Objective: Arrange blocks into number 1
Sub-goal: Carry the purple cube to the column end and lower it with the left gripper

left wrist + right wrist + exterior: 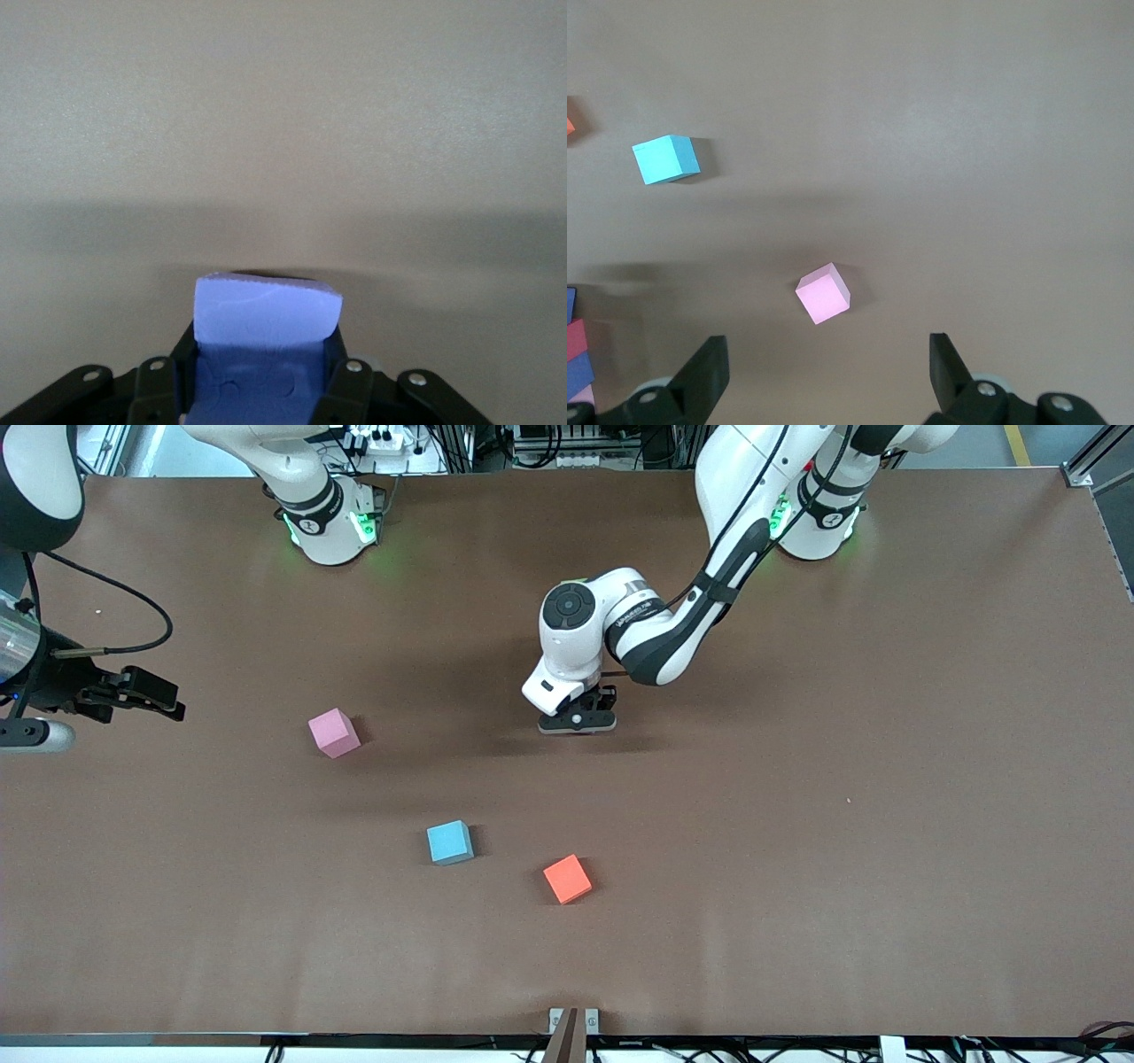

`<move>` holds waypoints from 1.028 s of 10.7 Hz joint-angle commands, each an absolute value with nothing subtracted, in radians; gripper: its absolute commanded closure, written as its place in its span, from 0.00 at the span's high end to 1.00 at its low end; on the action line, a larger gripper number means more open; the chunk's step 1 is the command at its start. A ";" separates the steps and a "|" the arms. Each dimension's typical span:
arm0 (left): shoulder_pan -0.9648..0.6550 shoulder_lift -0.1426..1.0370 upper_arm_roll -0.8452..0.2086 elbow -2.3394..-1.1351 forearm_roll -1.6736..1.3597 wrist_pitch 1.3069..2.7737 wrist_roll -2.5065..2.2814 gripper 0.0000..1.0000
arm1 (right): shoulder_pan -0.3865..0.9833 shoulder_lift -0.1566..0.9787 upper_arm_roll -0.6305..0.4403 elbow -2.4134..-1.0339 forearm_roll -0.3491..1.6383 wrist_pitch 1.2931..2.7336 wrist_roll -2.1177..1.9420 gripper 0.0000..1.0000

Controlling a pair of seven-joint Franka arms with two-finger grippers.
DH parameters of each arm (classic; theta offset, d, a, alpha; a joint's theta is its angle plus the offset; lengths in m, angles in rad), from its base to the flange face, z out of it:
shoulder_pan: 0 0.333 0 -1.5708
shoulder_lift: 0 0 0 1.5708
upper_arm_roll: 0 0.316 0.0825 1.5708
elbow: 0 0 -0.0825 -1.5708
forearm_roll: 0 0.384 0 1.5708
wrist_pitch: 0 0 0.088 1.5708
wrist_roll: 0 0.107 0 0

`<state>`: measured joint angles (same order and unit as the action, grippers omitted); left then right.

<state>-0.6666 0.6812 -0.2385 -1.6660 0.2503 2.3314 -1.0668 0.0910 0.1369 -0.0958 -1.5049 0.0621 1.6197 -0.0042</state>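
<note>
My left gripper [578,722] is low over the middle of the table, shut on a purple block [266,310] that fills the gap between its fingers [347,390]. A pink block [334,732] lies toward the right arm's end. Nearer the front camera lie a light blue block [450,842] and an orange block [567,879]. My right gripper [164,701] hangs open and empty over the right arm's end of the table. In its wrist view the pink block [823,294] sits just ahead of the open gripper [828,363], and the light blue block [665,158] lies farther off.
The brown table [886,797] carries no other blocks in the front view. Slivers of a red block and bluish blocks [574,350] show at the edge of the right wrist view. A small bracket [573,1020] sits at the table's front edge.
</note>
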 commanded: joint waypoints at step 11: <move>-0.631 0.553 -0.249 -1.672 0.273 2.344 -1.129 1.00 | 0.026 0.133 -0.017 -1.505 0.057 1.623 -0.014 1.00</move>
<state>-0.6531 0.6352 -0.2404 -1.6476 0.2503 2.3591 -1.1116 0.0454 0.1371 -0.0388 -1.5054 0.0608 1.6212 -0.0058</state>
